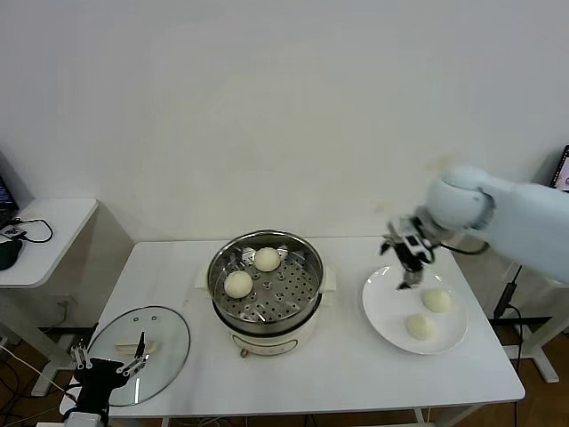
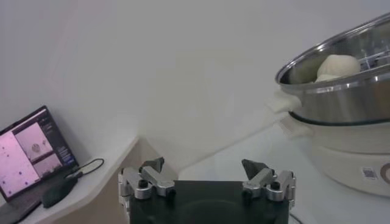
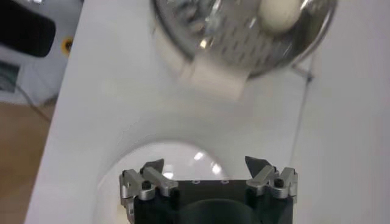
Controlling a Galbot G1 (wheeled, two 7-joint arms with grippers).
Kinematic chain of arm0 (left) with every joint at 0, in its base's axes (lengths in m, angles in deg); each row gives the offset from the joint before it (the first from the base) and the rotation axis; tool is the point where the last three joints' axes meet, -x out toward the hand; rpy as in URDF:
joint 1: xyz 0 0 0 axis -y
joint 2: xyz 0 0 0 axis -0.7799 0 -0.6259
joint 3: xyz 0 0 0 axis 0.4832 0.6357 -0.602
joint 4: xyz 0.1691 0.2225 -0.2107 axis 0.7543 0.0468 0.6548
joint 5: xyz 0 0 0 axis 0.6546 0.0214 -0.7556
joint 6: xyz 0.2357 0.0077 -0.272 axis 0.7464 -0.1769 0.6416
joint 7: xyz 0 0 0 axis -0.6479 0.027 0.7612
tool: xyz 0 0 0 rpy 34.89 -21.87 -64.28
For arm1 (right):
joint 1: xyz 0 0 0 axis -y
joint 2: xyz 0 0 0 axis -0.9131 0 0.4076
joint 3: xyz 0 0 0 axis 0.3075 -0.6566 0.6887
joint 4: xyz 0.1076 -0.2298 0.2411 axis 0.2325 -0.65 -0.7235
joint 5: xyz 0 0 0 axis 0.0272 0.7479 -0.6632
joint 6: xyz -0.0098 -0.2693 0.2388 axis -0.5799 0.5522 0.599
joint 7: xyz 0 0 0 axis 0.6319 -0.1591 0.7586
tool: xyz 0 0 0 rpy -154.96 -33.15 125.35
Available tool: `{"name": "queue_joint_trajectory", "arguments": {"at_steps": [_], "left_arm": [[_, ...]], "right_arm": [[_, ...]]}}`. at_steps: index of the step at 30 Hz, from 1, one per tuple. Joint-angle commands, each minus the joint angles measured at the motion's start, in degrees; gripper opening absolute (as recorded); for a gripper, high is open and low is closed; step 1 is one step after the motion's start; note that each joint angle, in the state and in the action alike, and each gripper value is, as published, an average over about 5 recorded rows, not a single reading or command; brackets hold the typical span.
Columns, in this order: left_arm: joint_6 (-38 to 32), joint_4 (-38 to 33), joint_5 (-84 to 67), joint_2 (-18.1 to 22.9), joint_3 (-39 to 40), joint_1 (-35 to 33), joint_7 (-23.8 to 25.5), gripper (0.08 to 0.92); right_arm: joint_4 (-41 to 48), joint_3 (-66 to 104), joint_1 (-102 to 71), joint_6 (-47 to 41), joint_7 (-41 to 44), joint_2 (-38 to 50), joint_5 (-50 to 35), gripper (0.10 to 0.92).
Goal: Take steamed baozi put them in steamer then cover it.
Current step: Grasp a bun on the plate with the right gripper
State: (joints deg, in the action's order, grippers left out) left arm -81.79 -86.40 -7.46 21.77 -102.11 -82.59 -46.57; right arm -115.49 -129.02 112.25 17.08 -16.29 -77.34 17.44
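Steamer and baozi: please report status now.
Right gripper open over plate; left gripper open, parked. Two baozi in steamer, two on plate. Nothing blocking.

A plain white wall (image 1: 284,107) fills the view behind a white table (image 1: 356,374). At nine o'clock stands a higher white side desk (image 1: 53,222) with a dark cable (image 1: 36,227) on it; the left wrist view shows an open laptop (image 2: 30,155) there, its screen lit. Wooden floor (image 1: 22,374) shows at seven o'clock. Light is even and soft.
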Motion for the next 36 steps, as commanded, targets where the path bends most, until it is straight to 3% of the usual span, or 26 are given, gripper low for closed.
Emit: {"name": "queue_joint_trajectory", "arguments": {"at_steps": [1,11,36], "left_arm": [[0.13,0.32,0.14,-0.04,-0.05,-0.09,0.05,0.823],[0.37,0.10,0.70,0.36,-0.94,-0.93,0.16,0.823],[0.50,0.24,1.42,1.22,-0.99,-1.31,0.22,0.823]], "right_arm": [[-1.19,22.61,-30.36,3.63,0.31,11.63,10.95,0.823],[5.62,33.30,-42.07,4.49,-1.46,6.25,15.21,0.822],[16.71,35.92,-45.30,3.77,-4.99,-4.37,18.25,0.822]]}}
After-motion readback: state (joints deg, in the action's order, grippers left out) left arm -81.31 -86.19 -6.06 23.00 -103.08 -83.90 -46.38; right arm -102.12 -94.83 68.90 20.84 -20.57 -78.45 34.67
